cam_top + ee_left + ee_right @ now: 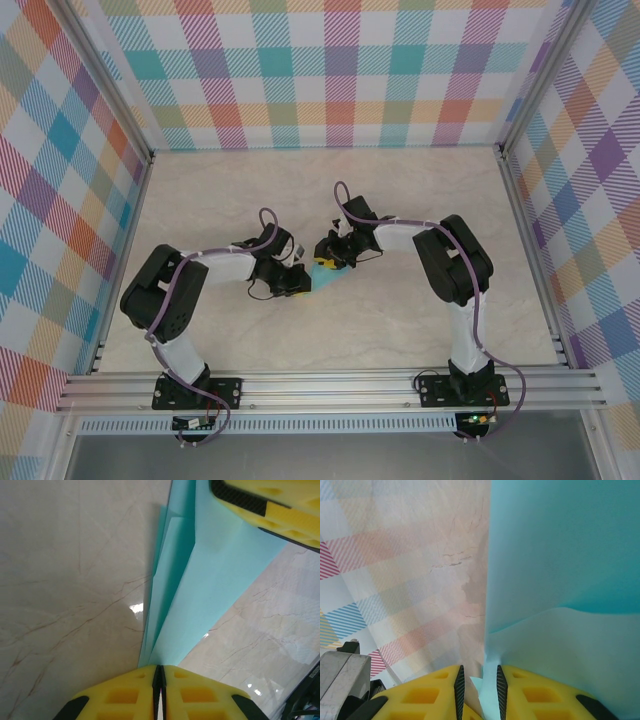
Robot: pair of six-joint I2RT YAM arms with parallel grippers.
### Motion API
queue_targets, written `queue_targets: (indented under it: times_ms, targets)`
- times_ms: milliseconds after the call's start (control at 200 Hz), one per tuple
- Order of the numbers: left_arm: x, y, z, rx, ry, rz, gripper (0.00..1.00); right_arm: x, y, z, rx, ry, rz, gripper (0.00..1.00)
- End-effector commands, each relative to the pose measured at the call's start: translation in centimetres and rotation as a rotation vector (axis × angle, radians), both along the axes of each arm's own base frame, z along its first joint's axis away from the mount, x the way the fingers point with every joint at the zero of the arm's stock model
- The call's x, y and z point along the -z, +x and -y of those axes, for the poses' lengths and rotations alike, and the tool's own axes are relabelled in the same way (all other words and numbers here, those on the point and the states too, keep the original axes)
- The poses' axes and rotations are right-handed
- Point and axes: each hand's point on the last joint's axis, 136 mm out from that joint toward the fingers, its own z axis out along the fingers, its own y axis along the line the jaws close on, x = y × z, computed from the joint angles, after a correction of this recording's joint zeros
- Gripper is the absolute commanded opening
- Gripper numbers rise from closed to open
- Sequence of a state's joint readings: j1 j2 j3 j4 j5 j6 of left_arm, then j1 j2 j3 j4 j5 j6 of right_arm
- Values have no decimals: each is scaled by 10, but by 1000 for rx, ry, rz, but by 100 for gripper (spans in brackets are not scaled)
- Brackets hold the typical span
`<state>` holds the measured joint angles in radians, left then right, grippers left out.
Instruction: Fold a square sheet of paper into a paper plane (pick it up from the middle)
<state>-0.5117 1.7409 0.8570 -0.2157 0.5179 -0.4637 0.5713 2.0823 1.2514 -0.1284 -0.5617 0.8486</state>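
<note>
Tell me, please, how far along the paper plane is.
Done: the paper shows several lengthwise folds. In hand: the left gripper is nearly closed over one end, and the right gripper straddles the other, jaws slightly apart. Left: the final folds; the shape looks unfinished.

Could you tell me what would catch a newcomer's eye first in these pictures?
The bright turquoise paper, folded in layers, sits between the two arms at the middle of the marble-look table. The left tool is nearly shut over its narrow end, while the right tool straddles an edge with fingers slightly parted. Loud pastel checked walls surround it all.
</note>
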Motion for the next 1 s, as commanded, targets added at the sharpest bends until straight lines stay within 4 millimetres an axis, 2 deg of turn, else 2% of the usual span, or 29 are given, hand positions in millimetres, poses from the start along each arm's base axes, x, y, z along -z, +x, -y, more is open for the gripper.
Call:
queue_targets:
  times_ms: [0, 85, 185, 380, 395, 500, 630, 800, 995]
  targets:
    - [29, -38, -38, -11, 149, -134, 13, 69, -27, 30, 29, -191, -137, 27]
    - [26, -40, -38, -13, 144, -135, 13, 68, -27, 30, 31, -190, -136, 27]
    - [9, -38, -29, -13, 74, -104, 13, 67, -26, 29, 32, -184, -134, 27]
    - [-42, -8, -5, -38, -62, 17, 15, 64, -23, 27, 51, -177, -134, 27]
    - [-47, 0, -1, -40, -81, 49, 15, 63, -22, 27, 52, -175, -132, 27]
    - [-59, 19, 12, -53, -133, 97, 15, 62, -21, 25, 59, -165, -136, 27]
    - [-56, 35, 24, -56, -163, 101, 16, 59, -19, 22, 71, -147, -140, 28]
    - [-37, 48, 32, -66, -162, 93, 16, 58, -17, 18, 81, -126, -145, 28]
    - [-1, 43, 18, -97, -47, 49, 13, 55, -15, 16, 89, -115, -146, 28]
